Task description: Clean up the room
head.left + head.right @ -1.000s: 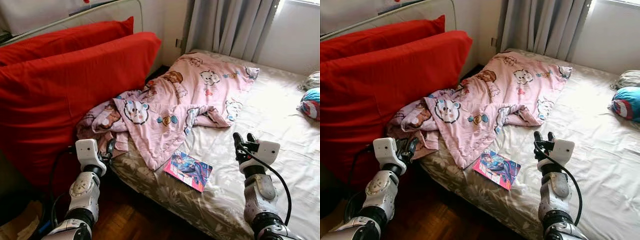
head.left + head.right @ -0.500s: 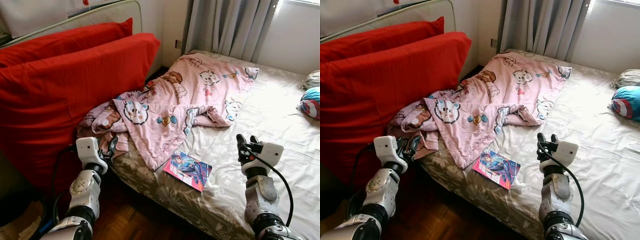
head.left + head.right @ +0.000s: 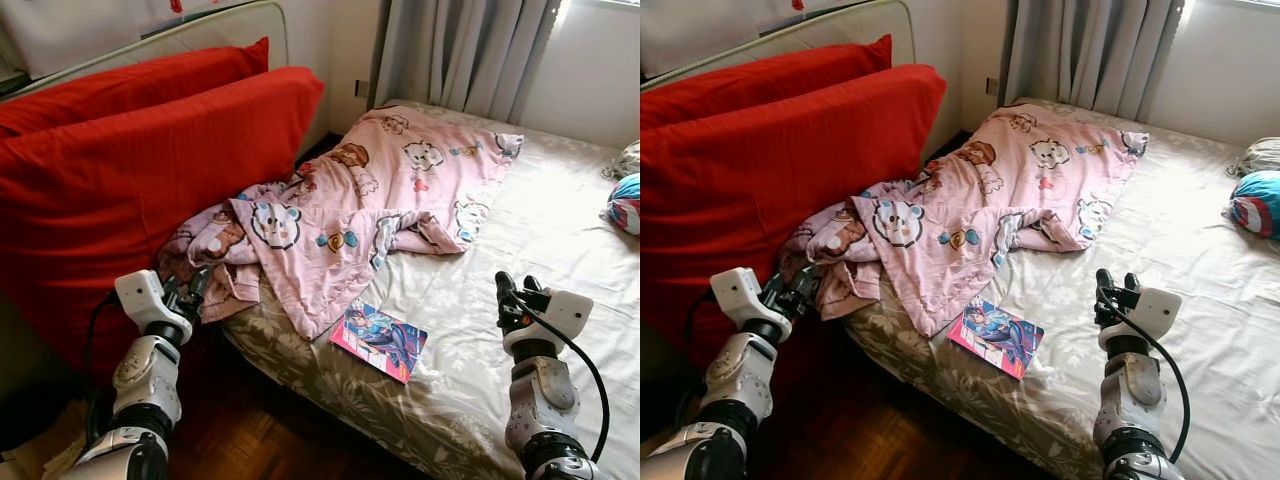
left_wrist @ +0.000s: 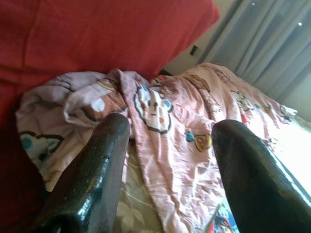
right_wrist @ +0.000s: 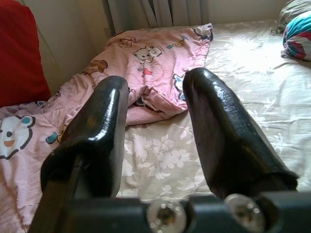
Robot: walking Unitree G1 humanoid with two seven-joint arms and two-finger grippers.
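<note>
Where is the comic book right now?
The comic book lies on the bed near its front edge, just below the pink blanket.

Both arms are raised, forearms upright: left claw (image 3: 192,287) by the bed's near corner, right claw (image 3: 518,297) above the bed, both with fingers apart

Two big red cushions (image 3: 150,170) leaned against a white rail (image 3: 215,22), one behind the other. Grey curtains (image 3: 455,50) hung down at the far end of the bed (image 3: 560,215), below a bright window. A wall socket (image 3: 360,88) sat beside the curtains. Dark wooden floor (image 3: 250,435) showed under the bed's near edge.
</note>
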